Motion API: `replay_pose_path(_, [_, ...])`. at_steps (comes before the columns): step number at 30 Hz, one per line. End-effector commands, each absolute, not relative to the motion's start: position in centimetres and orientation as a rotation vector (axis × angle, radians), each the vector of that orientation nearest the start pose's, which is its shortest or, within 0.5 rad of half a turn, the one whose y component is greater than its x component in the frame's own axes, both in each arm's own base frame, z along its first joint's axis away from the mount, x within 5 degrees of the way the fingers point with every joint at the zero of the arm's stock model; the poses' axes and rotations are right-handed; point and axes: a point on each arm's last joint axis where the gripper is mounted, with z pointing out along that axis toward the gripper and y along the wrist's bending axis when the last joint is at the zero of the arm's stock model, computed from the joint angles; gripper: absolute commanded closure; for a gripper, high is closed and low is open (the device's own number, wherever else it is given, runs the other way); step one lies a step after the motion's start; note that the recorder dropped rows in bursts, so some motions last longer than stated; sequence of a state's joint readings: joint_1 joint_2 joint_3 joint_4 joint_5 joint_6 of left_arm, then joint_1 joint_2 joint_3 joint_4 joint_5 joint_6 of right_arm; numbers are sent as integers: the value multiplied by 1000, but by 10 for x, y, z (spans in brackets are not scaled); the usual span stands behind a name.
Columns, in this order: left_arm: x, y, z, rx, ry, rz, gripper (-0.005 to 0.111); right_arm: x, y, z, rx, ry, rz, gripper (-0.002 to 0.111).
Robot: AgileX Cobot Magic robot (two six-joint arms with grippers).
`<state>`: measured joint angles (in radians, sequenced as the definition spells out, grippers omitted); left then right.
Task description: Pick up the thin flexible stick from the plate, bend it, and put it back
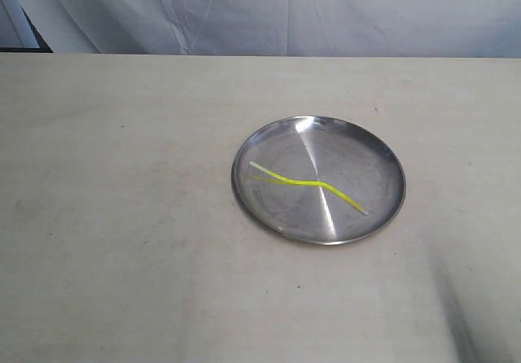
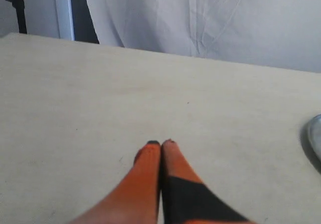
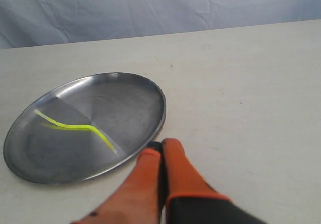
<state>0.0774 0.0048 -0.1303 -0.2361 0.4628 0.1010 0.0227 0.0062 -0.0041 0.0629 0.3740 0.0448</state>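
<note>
The round silver plate point(image 1: 269, 139) lies on the beige table, right of centre in the exterior view. Across its middle lies the thin yellow stick point(image 1: 308, 183), wavy, with whitish tips. The right wrist view shows the same plate point(image 3: 135, 91) and stick point(image 3: 75, 127); my right gripper point(image 3: 161, 145) is shut and empty, its orange fingertips just outside the plate's rim. In the left wrist view my left gripper point(image 2: 160, 143) is shut with nothing in it, over bare table, and only a sliver of the plate point(image 2: 316, 133) shows at the frame edge. Neither gripper appears in the exterior view.
A pale wrinkled cloth backdrop point(image 1: 285, 9) hangs behind the table's far edge. A dark stand point(image 2: 20, 8) stands beyond the table's corner. A soft shadow point(image 1: 480, 314) falls on the table near the front right.
</note>
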Motion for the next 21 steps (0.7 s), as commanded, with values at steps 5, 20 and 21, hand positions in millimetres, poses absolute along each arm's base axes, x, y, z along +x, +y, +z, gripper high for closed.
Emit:
replay_pose_path(5, [53, -2, 181, -115, 1835, -83, 106, 53, 3, 180, 63, 1847, 104, 108])
replay_pose_path(20, [55, -6, 193, 56, 1709, -86, 106, 53, 3, 180, 63, 1847, 104, 108])
replay_pose_path(21, [55, -6, 193, 64, 1709, -93, 106, 53, 3, 180, 63, 1847, 104, 108])
